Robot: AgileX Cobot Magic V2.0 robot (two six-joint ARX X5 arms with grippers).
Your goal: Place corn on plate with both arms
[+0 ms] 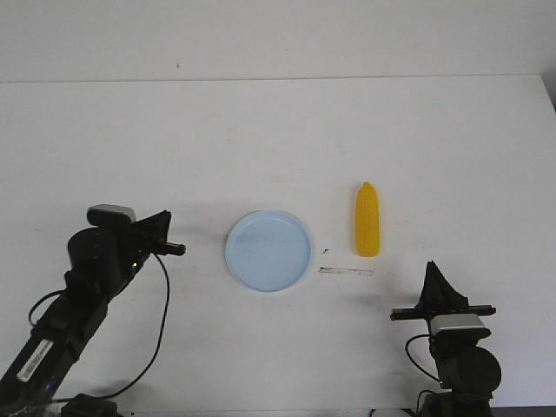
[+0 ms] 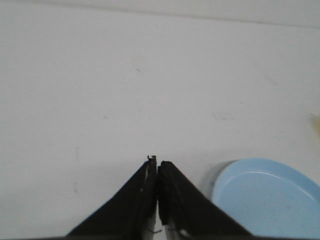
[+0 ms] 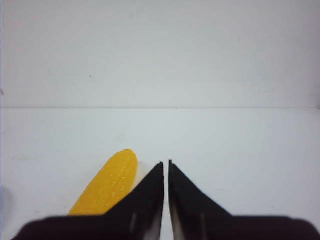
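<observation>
— While scanning from the left: left gripper (image 1: 176,248) pressed together, holding nothing, beside the plate (image 1: 268,250) on the table (image 1: 261,130).
— And further right?
— Corn (image 1: 367,221) lying right of the plate, apart from it; right gripper (image 1: 432,271) nearly closed, empty, near the corn.

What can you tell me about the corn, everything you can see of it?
The corn is a bright yellow-orange cob, plastic-looking with bumpy kernels, tapered to a blunt tip. It lies flat on the white table, tip pointing away from the robot, to the right of the plate and apart from it. Nothing grips or touches it.
</observation>
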